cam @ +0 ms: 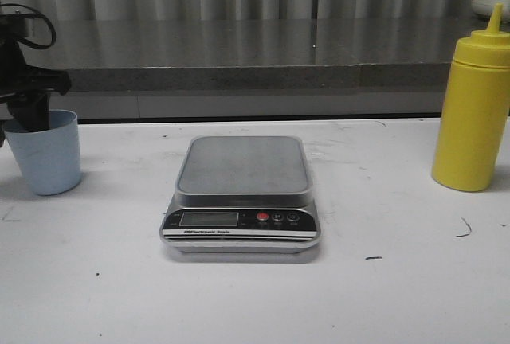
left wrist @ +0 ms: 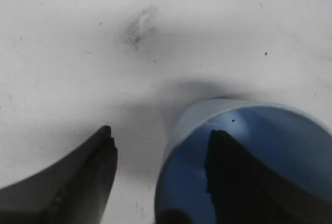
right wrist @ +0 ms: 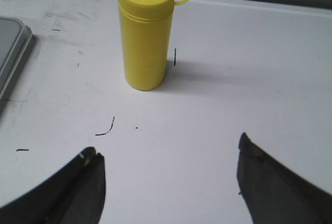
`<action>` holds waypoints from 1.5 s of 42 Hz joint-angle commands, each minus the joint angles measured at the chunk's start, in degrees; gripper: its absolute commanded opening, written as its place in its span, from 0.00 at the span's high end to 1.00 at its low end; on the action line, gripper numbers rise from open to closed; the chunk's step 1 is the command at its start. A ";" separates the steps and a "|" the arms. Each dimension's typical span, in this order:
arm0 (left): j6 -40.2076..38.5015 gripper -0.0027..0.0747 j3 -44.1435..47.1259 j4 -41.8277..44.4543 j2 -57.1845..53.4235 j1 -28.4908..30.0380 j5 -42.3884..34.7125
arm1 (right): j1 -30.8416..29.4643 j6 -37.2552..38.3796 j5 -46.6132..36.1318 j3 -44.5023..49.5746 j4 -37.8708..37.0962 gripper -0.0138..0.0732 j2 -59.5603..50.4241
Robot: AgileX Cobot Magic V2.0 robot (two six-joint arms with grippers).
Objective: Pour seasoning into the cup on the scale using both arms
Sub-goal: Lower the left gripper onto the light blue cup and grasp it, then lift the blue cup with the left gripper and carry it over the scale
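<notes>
While the silver digital kitchen scale sits bare at the centre of the white table, both task items stand well apart from it: the pale-blue cup far to the scale's left, the yellow squeeze bottle far to its right. Left gripper straddles the cup's rim, one finger outside the wall, the other finger down inside the cup; the jaws stand moderately apart and the wall is not visibly pinched. This placement suits a rim grasp, judged to be the preparation for carrying the cup onto the scale's platform. Right gripper is not visible in the front view; its wrist view shows the jaws wide, holding nothing, with the bottle upright, capped and untouched ahead of them, the scale's edge off to one side. That wide spread appears chosen to admit the bottle's body. Pouring has not begun.
</notes>
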 commanded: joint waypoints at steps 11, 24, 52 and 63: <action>-0.15 0.94 -1.84 -0.12 -3.14 -0.26 -0.18 | -0.38 -0.69 -3.44 -1.63 -0.69 0.21 0.32; -0.15 0.99 -1.93 -0.52 -8.97 -1.63 0.84 | -0.38 -0.69 -3.44 -1.63 -0.69 0.21 0.32; -3.94 0.99 -7.92 -0.65 -14.42 -25.73 3.47 | -0.38 -0.69 -3.44 -1.63 -0.69 0.21 0.32; -10.40 0.99 -15.25 1.29 -6.19 -27.36 3.08 | -0.38 -0.69 -3.44 -1.63 -0.69 0.21 0.32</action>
